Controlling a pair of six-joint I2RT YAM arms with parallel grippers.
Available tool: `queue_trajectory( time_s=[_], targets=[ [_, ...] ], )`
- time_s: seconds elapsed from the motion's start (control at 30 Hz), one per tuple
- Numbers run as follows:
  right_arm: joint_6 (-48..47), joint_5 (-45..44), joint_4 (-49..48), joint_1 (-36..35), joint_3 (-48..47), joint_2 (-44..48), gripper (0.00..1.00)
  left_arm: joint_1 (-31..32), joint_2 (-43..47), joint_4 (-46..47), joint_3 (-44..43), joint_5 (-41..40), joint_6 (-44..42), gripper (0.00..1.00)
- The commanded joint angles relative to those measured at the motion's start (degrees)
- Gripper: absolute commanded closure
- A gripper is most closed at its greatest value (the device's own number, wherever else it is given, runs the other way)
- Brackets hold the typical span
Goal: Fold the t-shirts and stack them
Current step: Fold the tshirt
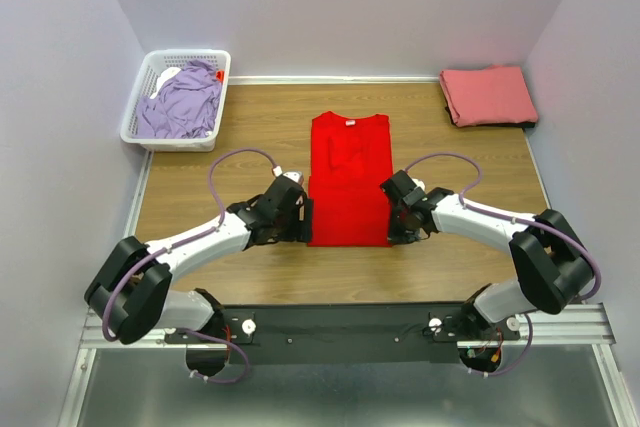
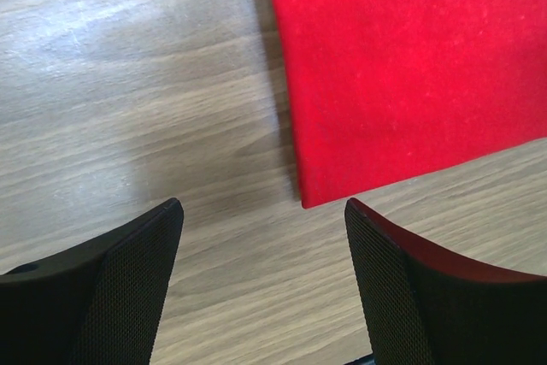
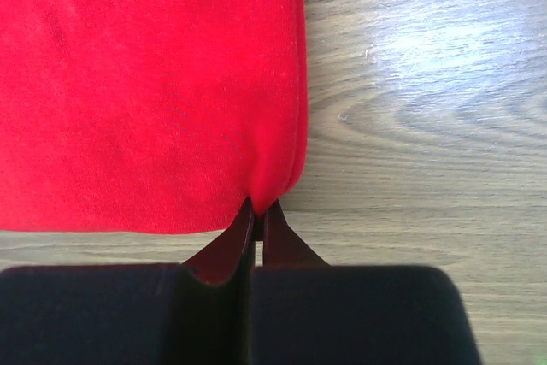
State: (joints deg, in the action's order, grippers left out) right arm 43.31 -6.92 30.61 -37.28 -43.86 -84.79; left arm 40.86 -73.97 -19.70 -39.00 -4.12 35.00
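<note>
A bright red t-shirt (image 1: 347,180) lies flat in the middle of the table, sides folded in, neck toward the back. My right gripper (image 1: 392,232) is shut on the shirt's near right corner (image 3: 278,179), the cloth pinched between its fingertips (image 3: 249,215). My left gripper (image 2: 263,211) stands open just off the near left corner (image 2: 316,187), nothing between its fingers (image 2: 141,245). A salmon-pink t-shirt (image 1: 488,95) lies folded at the back right. A lavender t-shirt (image 1: 183,102) is bunched in the basket.
A white lattice basket (image 1: 139,119) stands at the back left, holding the lavender shirt and some white cloth. Bare wooden table (image 1: 240,117) surrounds the red shirt. Grey walls close in the back and both sides.
</note>
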Motion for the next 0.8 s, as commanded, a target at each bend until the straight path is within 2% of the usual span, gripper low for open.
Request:
queue_trajectory(
  time_s=[0.0,0.37,0.6,0.7,0.77],
  targets=[
    [-1.6,-0.6,1.5,-0.3,4.0,-3.4,0.98,1.4,-2.1,-1.5,-2.0,1.0,1.0,0.16],
    [-3.1,1.3,0.1,-0.7,3.5,-3.1,0.97,5.6,-9.3,-5.2,-6.3,-2.3,2.3,0.28],
    [-3.8,2.1,-0.9,-0.8,4.5,-3.1,0.98,7.7,-13.9,-5.6,-8.1,-5.0,3.5,0.32],
    [-4.0,2.4,-1.1,-0.8,4.9,-3.0,0.97,8.3,-15.1,-5.5,-8.8,-5.5,3.8,0.38],
    [-4.2,2.7,-1.1,-0.7,5.3,-2.7,0.97,8.4,-15.2,-5.7,-9.1,-5.7,4.3,0.39]
  ],
)
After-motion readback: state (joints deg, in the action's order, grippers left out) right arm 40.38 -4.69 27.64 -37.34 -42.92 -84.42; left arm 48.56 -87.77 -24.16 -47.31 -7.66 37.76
